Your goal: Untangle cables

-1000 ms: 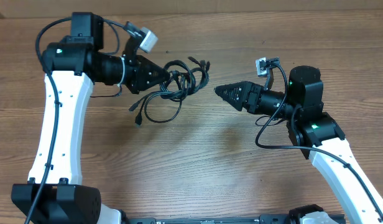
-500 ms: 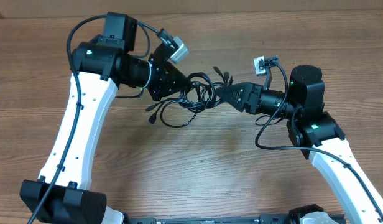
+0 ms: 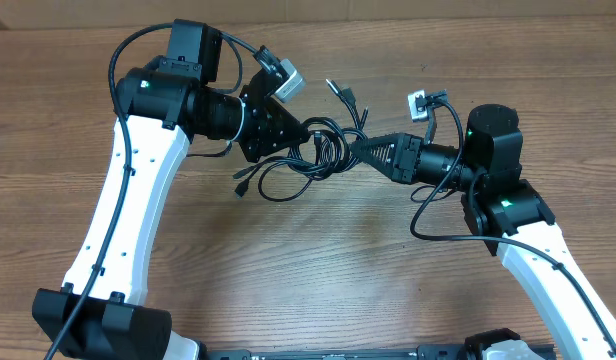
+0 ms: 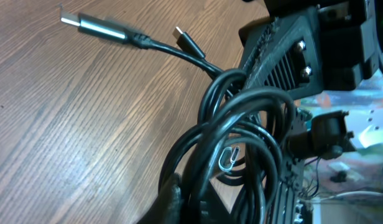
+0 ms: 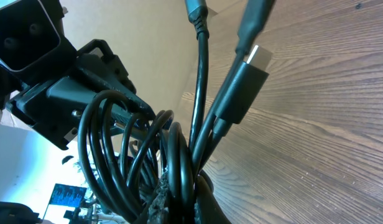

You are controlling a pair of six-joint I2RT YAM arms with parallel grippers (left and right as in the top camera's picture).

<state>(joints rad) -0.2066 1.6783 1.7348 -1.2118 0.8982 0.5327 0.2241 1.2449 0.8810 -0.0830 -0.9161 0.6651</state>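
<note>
The cables (image 3: 323,148) form one tangled black bundle lifted over the table between my two arms. My left gripper (image 3: 296,135) is shut on the bundle's left side, and my right gripper (image 3: 360,148) is shut on its right side. Plug ends (image 3: 343,92) stick up toward the back, and two loose ends hang down at the left. In the left wrist view the loops (image 4: 241,118) pass between my gripper (image 4: 204,208), with a silver plug (image 4: 98,26) beyond. In the right wrist view my gripper (image 5: 182,205) clamps several cords (image 5: 173,155) below a black plug (image 5: 244,87).
The wooden table (image 3: 288,260) stretches out below and in front of the bundle. Its back edge runs along the top of the overhead view. The right arm's own thick wire (image 3: 428,205) loops beside its wrist.
My left arm carried the bundle right toward the right gripper. The right gripper, open a second ago, has shut on the bundle. The plug ends flicked up toward the back.
</note>
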